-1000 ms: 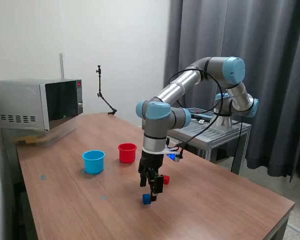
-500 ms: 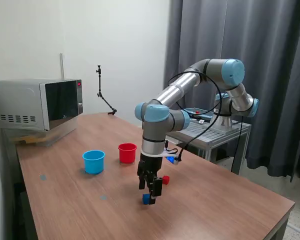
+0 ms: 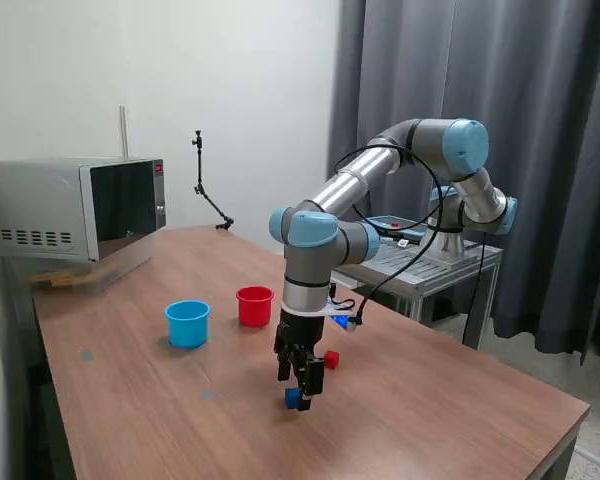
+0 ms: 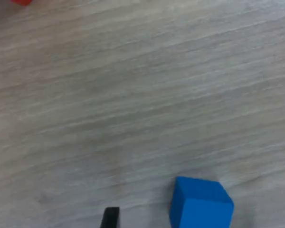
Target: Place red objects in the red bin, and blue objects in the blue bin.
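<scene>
A small dark blue cube lies on the wooden table. My gripper hangs just above it and is open. In the wrist view the cube sits between the two dark fingertips and touches neither. A tiny red cube rests on the table just behind the gripper, towards the exterior view's right. The red cup and the light blue cup stand side by side farther back on the exterior view's left. What the cups hold is hidden.
A microwave stands at the table's far corner on the exterior view's left. The arm's base sits on a metal side table behind the wooden table. A thin black stand rises at the back edge.
The gripper has lowered slightly, settling over the blue cube. The cubes and cups have not moved.
</scene>
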`<action>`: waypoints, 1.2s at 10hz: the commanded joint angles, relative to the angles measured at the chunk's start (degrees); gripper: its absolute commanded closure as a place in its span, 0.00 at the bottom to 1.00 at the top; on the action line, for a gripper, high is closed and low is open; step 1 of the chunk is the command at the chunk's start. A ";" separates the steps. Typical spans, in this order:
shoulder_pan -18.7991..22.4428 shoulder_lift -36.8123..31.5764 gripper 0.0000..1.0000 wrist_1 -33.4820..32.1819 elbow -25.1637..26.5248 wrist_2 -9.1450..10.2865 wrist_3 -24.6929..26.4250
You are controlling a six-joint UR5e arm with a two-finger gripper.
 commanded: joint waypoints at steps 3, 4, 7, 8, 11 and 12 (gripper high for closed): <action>0.00 0.01 0.00 0.04 -0.05 -0.09 0.00; 0.00 0.01 0.00 0.04 -0.05 -0.09 0.17; 0.00 0.01 0.00 0.04 0.21 0.00 0.44; 0.00 0.01 0.00 0.04 0.30 0.00 0.44; 0.00 -0.08 0.00 0.12 0.47 0.00 0.44; 0.09 -0.08 1.00 0.12 0.56 0.00 0.44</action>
